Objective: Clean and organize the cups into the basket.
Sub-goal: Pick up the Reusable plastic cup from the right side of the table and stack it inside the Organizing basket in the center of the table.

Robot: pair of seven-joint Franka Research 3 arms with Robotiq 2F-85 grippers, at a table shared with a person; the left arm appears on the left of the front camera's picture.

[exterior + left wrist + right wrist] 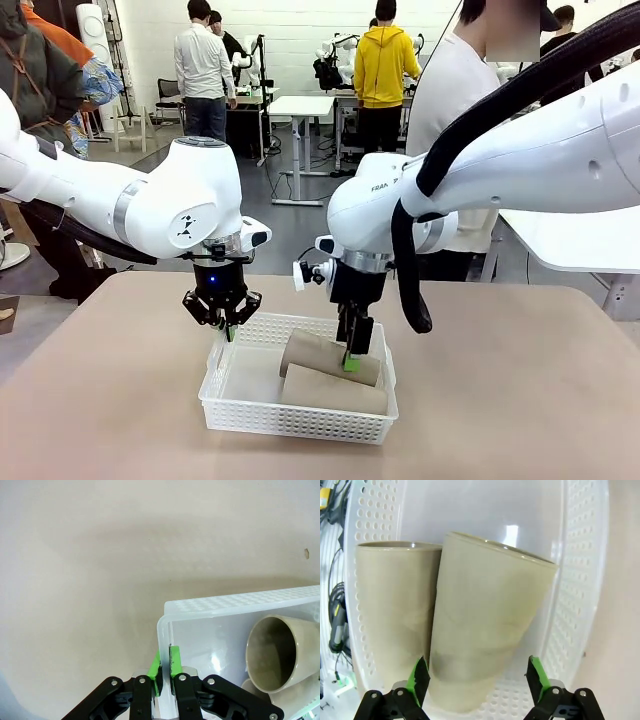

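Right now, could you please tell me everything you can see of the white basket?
The basket is shallow and rectangular. It looks like white plastic, with perforated sides and a solid rim. It sits flat on the tan table. Two brown cups lie on their sides in it, side by side. The left hand is shut on its wall at the far left corner.

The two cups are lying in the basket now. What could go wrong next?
The right gripper is open, straddling one cup; rising crooked, it might catch that cup and roll it. The left gripper pinches the basket wall; if it moves off without letting go, the basket could tip or slide and the other cup might roll too.
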